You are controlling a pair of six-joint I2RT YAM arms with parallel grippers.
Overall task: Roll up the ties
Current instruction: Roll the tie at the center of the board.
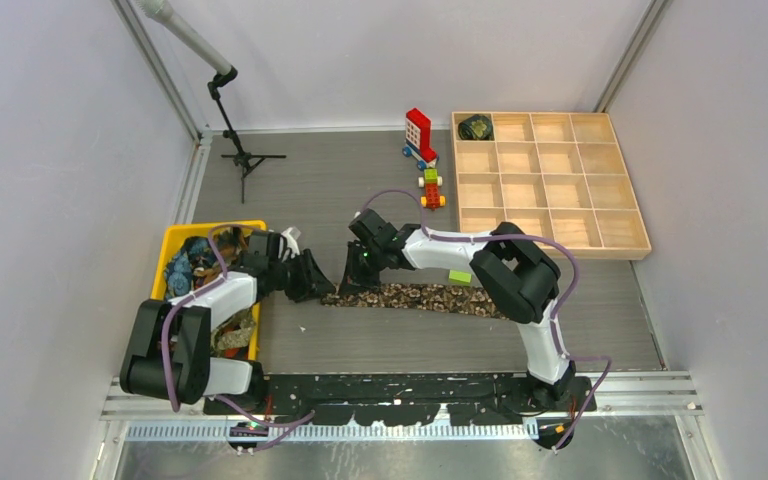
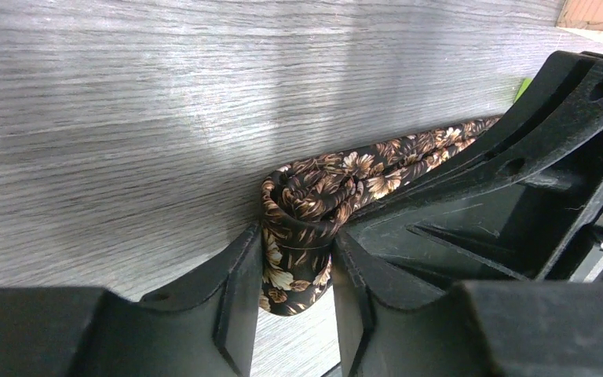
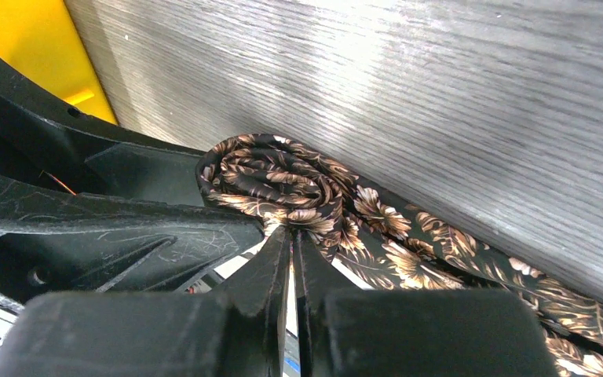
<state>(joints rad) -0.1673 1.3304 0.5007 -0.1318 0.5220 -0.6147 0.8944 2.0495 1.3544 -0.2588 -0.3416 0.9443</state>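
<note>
A brown leaf-patterned tie (image 1: pixel 430 297) lies stretched along the table, its left end wound into a small roll (image 2: pixel 306 200). My left gripper (image 1: pixel 312 280) is closing on that roll, which shows between its jaws in the left wrist view (image 2: pixel 295 271). My right gripper (image 1: pixel 357 272) faces it from the other side. In the right wrist view my right gripper (image 3: pixel 290 232) has its fingers nearly together, pinching fabric at the edge of the roll (image 3: pixel 271 177). One rolled dark tie (image 1: pixel 476 127) sits in the far-left cell of the wooden tray. More ties (image 1: pixel 195 265) lie heaped in the yellow bin.
The yellow bin (image 1: pixel 172 240) stands at the left edge. The wooden compartment tray (image 1: pixel 550 185) is at the back right. Red-and-white toy bricks (image 1: pixel 419 135) and a smaller toy (image 1: pixel 431 188) stand beside it. A green block (image 1: pixel 459 276) lies by the tie. A microphone stand (image 1: pixel 243 155) is at the back left.
</note>
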